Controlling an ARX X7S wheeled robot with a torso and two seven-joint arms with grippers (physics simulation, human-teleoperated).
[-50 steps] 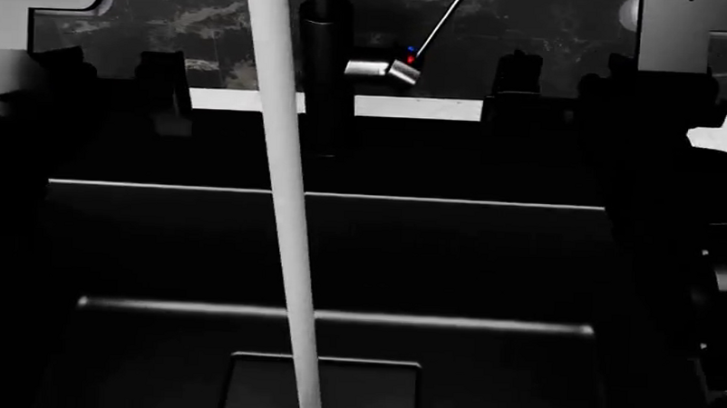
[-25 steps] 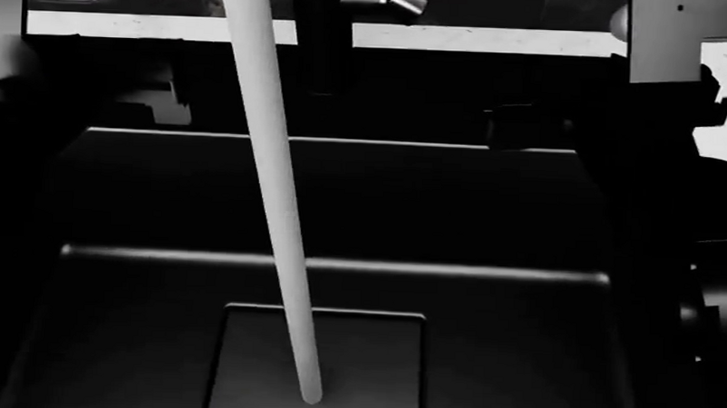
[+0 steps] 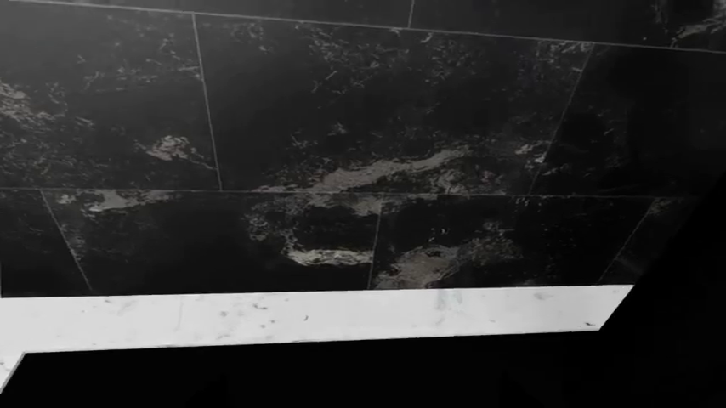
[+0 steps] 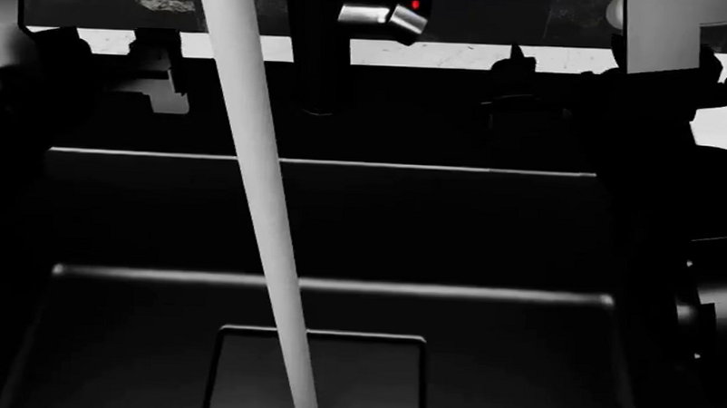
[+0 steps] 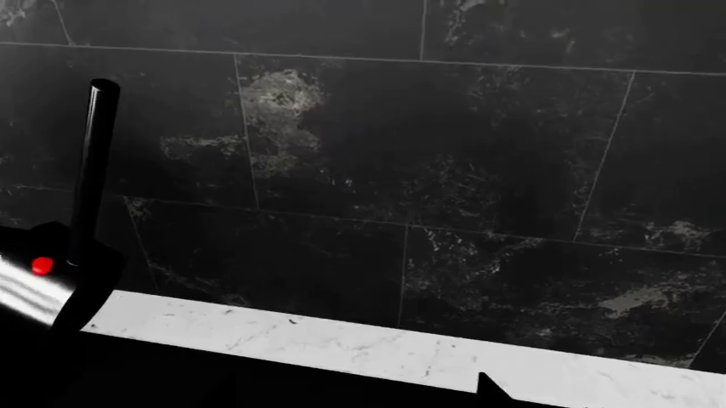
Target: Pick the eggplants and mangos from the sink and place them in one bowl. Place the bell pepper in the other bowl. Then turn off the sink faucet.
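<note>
A white rod (image 4: 257, 209) runs slantwise into the black sink (image 4: 327, 221), ending near its square drain recess (image 4: 370, 377). The faucet (image 4: 321, 48) with its silver lever (image 4: 385, 16) stands behind the sink, against the dark tiled wall (image 3: 340, 127). Both arms are dark shapes at the sides, and I cannot tell how the fingers stand.

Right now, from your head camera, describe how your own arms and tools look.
Both arms show as matte black silhouettes. The left tool and right tool are black with blocky fingers. The right arm carries a white panel near the top, and the left arm has a pale grey one. No cables or markings are discernible.
</note>
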